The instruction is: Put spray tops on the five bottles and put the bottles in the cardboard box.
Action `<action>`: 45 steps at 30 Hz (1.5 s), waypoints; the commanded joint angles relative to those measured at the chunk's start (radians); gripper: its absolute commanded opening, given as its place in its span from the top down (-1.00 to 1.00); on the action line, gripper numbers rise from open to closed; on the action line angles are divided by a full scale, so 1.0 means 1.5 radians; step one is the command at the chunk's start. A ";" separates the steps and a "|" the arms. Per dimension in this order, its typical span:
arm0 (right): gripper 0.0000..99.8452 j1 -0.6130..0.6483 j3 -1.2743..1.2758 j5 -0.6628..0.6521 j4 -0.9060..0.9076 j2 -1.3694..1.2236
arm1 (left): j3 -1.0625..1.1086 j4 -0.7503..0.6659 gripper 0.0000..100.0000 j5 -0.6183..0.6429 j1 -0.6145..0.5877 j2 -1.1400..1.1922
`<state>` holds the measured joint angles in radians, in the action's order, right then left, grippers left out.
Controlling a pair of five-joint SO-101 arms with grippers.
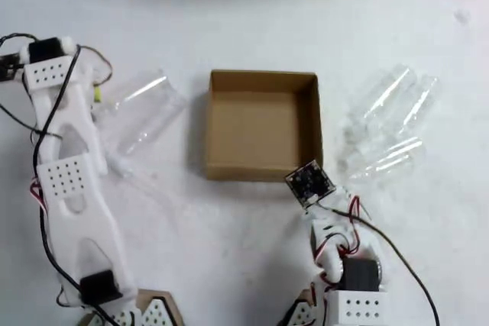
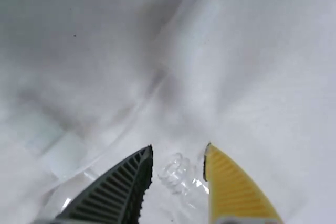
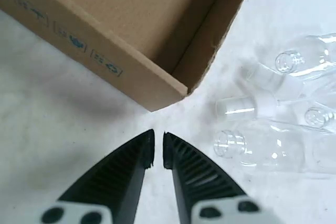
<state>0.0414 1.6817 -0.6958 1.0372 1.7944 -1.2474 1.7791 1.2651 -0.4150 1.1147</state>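
Right gripper (image 3: 157, 139) is hovering almost closed and empty, just beside the near-right corner of the cardboard box (image 3: 79, 40) at mid-worktop (image 1: 244, 28). Left gripper (image 2: 178, 153) is standing open around the neck of a clear bottle (image 2: 177, 174) near the left edge; more bottles (image 1: 390, 124) are lying toward the right edge.

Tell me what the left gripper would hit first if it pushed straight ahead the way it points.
Most likely the clear bottle: its open neck sits between the left gripper's spread fingertips, so it would meet that first. Past it lies the white table cover, though depth is hard to judge.
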 commanded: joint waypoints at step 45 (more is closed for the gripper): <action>0.97 0.002 0.005 -0.008 -0.011 0.001 | 0.173 -0.109 0.25 0.162 0.109 -0.087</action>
<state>0.0414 1.6817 -0.6958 1.0372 1.7944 -0.9805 1.6671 1.4523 -0.2432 0.9858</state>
